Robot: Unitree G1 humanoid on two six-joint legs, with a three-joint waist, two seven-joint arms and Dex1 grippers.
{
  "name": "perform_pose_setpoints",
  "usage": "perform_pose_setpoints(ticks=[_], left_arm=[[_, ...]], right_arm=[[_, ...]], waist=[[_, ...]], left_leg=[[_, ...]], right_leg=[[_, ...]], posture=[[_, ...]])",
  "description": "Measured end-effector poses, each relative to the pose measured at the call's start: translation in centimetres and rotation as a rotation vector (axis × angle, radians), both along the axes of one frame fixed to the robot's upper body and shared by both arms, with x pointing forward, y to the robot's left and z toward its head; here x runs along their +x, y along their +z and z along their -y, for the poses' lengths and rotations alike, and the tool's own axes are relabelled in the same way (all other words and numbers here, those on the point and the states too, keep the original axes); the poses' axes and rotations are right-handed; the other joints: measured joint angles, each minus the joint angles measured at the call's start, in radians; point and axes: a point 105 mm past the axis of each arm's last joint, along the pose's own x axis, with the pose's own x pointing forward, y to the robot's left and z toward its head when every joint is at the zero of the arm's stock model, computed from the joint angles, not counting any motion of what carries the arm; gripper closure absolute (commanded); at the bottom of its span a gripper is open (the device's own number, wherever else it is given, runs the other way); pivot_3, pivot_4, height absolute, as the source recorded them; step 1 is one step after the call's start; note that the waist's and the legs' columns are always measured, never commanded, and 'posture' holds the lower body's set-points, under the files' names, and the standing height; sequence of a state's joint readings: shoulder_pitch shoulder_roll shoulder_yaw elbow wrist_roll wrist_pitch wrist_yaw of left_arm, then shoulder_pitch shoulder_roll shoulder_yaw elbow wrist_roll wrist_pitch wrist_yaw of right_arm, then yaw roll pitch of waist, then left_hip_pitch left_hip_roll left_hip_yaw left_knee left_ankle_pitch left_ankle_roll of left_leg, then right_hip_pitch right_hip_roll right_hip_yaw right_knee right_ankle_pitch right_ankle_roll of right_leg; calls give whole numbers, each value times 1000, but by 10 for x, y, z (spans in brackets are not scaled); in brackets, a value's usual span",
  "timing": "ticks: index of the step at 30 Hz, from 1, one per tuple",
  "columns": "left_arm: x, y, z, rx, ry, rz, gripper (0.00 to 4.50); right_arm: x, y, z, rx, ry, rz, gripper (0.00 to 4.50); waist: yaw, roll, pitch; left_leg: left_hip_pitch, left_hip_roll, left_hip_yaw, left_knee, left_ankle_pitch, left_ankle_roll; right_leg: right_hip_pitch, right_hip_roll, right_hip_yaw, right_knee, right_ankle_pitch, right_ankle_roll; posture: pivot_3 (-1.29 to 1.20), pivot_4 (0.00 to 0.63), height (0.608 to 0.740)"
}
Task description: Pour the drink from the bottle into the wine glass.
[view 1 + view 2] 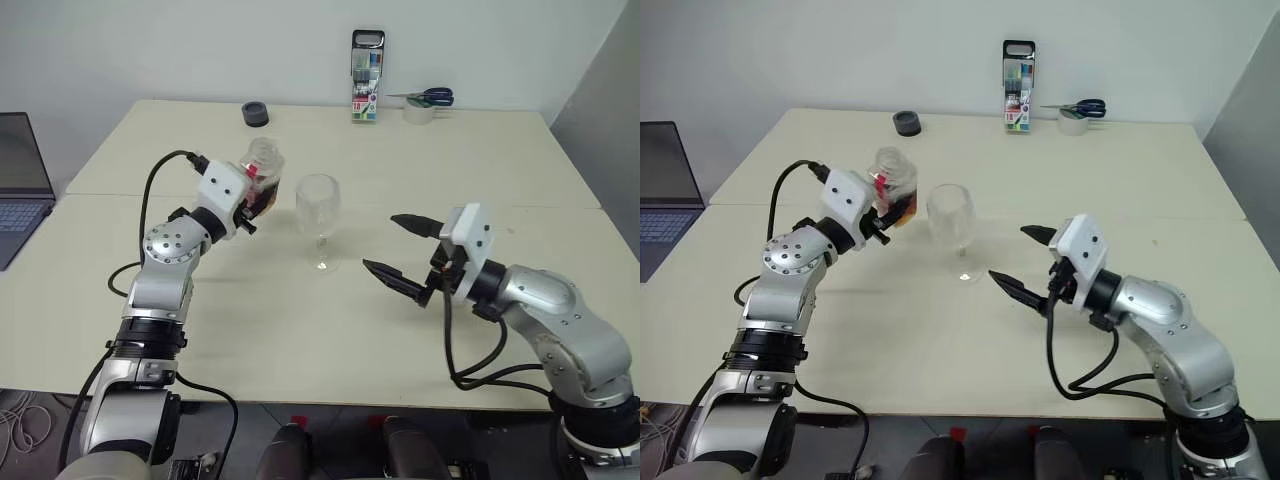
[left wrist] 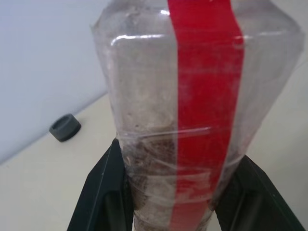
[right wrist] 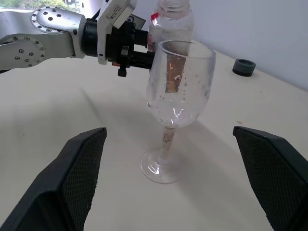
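Left wrist view: left gripper (image 2: pixel 171 192), two black fingers (image 2: pixel 103 192) clamped on the lower body of the bottle (image 2: pixel 192 96), one on each side. Bottle clear plastic with a red label strip; a little reddish-brown drink (image 1: pixel 262 203) sits low inside it. In the head views the bottle is held above the table (image 1: pixel 300 330), neck open and uncapped, just beside the rim of the wine glass (image 1: pixel 318 205) on the robot's left.

Right gripper (image 1: pixel 405 255): jaws wide apart, holding nothing, hovering near the wine glass on the robot's right and pointing toward it.

Wine glass: upright on its round foot, between the two grippers, bowl clear with droplets on the inside.

Far side of table: dark round cap (image 1: pixel 255 114); clear case of coloured markers (image 1: pixel 367 77) standing upright; blue-handled scissors (image 1: pixel 428 97) on a tape roll (image 1: pixel 419 113).

Robot's far left: laptop (image 1: pixel 20 185), open.
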State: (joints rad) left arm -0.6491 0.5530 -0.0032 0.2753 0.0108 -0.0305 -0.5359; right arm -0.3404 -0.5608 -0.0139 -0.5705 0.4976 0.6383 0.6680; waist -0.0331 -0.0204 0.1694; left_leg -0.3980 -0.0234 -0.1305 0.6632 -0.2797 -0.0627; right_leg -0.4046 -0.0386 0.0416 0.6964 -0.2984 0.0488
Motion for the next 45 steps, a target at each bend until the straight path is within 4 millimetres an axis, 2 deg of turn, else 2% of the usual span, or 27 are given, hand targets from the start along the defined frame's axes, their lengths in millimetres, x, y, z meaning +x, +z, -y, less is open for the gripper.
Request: perform_pose_setpoints(ticks=[5,13,20,32,38,45], left_arm=[[0,25,10,113,-23,149,2808],[5,15,13,237,-30,200,2808],[7,30,21,364,-49,316,2808],[10,37,17,539,-45,426,2808],[12,45,18,591,-51,485,2808],[15,48,11,630,-32,509,2808]], right_arm=[[6,10,10,6,-22,21,0],[7,7,9,-18,-28,28,0],[6,5,4,-21,-9,21,0],[6,5,0,-3,-1,17,0],[6,5,-3,4,-1,18,0],[7,5,-3,13,-9,15,0]], waist=[[0,0,0],[-1,0,0],[-1,0,0],[-1,0,0],[-2,0,0],[-3,0,0]], left_leg=[[0,0,1,0,-2,3],[0,0,2,0,-2,3],[0,0,2,0,-2,3],[0,-1,2,0,-2,3],[0,-1,3,0,-2,3],[0,-1,2,0,-2,3]], right_leg=[[0,0,0,0,0,0],[0,0,0,0,0,0],[0,0,0,0,0,0],[0,0,0,0,0,0],[0,0,-1,1,0,0],[0,0,-1,1,0,0]], posture=[[0,150,740],[0,150,740],[0,150,740],[0,150,740],[0,150,740],[0,150,740]])
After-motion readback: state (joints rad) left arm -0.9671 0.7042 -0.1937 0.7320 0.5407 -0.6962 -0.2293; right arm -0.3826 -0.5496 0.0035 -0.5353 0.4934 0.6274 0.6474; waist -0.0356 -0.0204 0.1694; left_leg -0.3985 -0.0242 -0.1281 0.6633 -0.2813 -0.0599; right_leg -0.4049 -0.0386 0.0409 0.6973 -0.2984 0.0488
